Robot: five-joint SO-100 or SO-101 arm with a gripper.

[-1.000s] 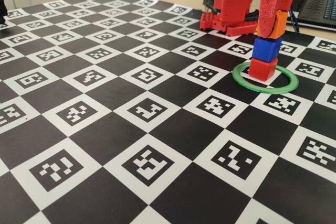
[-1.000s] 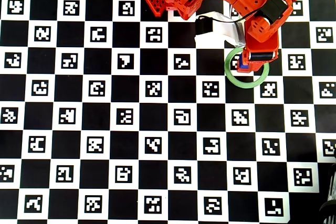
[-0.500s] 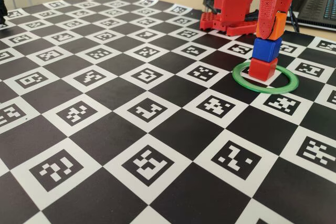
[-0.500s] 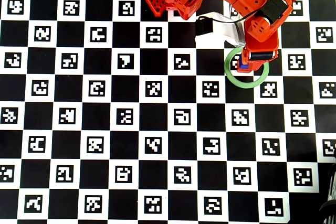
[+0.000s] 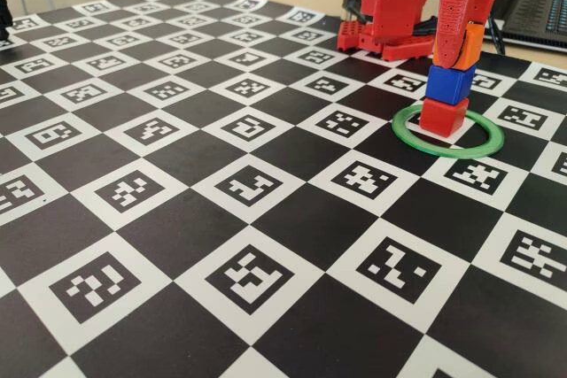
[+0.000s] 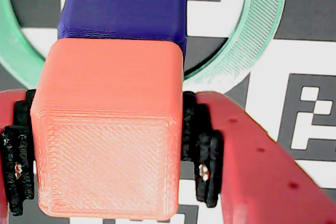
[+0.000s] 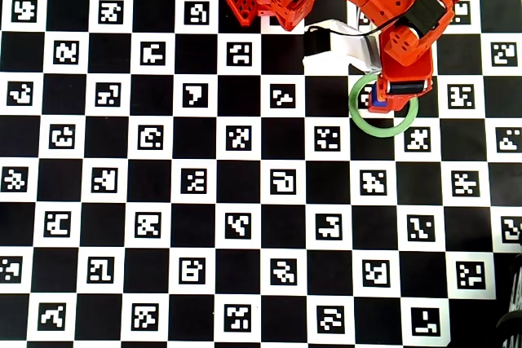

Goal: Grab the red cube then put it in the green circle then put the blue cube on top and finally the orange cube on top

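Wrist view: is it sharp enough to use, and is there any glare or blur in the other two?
Wrist view: sharp at close range, print lines visible on the orange cube; white squares blow out. Fixed view: evenly lit, foreground sharp, far edge slightly soft. Overhead view: crisp and flat-lit, no glare, but the arm hides most of the stack.

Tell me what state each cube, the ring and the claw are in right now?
Small matte red cube: resting inside the ring, bottom of the stack.
Deep-blue cube: stacked on the red cube.
Bright-orange cube: gripped, directly above the blue cube.
Thin green plastic ring: flat on the board.
Gripper: shut on the orange cube.
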